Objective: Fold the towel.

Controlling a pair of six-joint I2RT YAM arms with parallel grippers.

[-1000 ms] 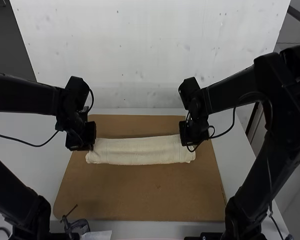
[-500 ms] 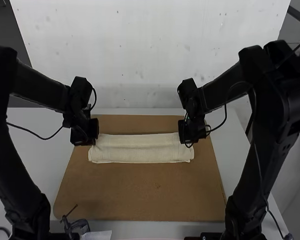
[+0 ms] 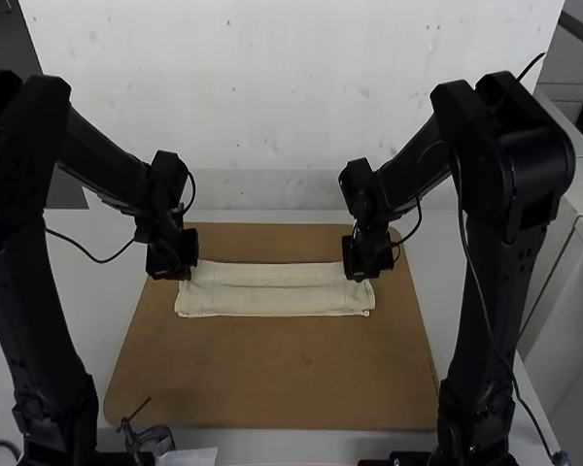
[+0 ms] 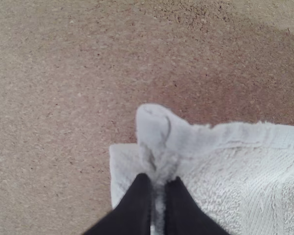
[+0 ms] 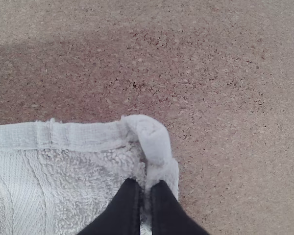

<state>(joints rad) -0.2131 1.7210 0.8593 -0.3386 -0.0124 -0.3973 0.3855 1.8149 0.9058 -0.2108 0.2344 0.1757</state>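
Observation:
In the high view the cream towel (image 3: pixel 282 291) lies folded into a long, narrow strip across the brown board. My left gripper (image 3: pixel 183 272) is at the strip's left end, my right gripper (image 3: pixel 361 272) at its right end. Seen from the left wrist, the left gripper (image 4: pixel 158 188) has its dark fingers closed on a pinched corner of the towel (image 4: pixel 235 171); a lower layer lies beneath. From the right wrist, the right gripper (image 5: pixel 145 188) pinches the other corner of the towel (image 5: pixel 63 176), with a small fold standing up at its fingertips.
The brown board (image 3: pixel 272 379) lies under the towel on a pale table (image 3: pixel 87 291). A small metal clamp (image 3: pixel 151 439) stands at the board's near left edge. A pale wall (image 3: pixel 291 107) rises behind the table.
Both grippers have shifted slightly inward toward each other, and the arms' elbows have swung inward. The towel strip looks slightly shorter.

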